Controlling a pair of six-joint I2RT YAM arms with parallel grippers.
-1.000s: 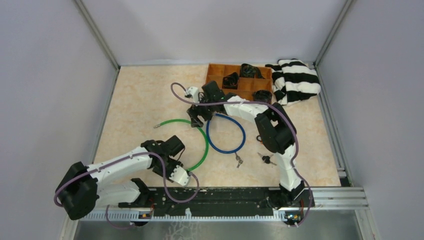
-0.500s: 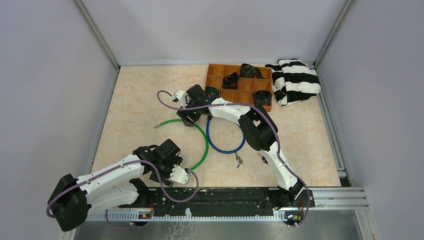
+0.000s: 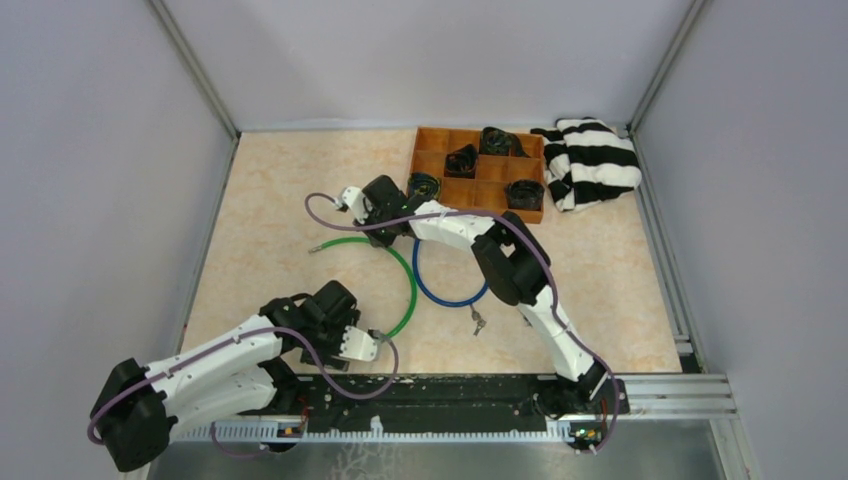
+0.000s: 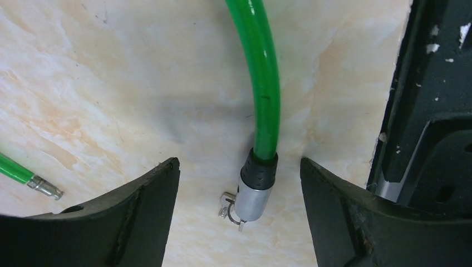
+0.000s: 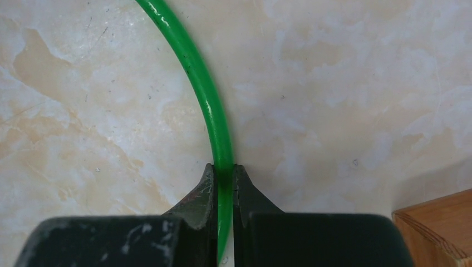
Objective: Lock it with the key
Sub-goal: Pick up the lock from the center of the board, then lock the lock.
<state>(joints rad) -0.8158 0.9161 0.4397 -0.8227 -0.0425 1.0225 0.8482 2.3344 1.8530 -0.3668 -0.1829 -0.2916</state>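
My right gripper (image 5: 224,183) is clamped on the glossy green cable (image 5: 206,105). My left gripper (image 4: 239,169) stands open astride its silver, black-collared lock barrel (image 4: 255,188) by the near edge.

A compartmented orange tray (image 3: 436,146) holding dark items (image 3: 462,160) is seen upper centre; a striped cloth (image 3: 592,165) is bunched just right.

The top camera looks down from above and behind the arm bases, far enough to take in the whole table (image 3: 280,200). Each wrist camera faces down past its own fingers, close to the surface. All three share the green cable (image 3: 413,290), which lies ahead of the spread left gripper (image 4: 238,167) and is pinched in the right gripper (image 5: 224,169).
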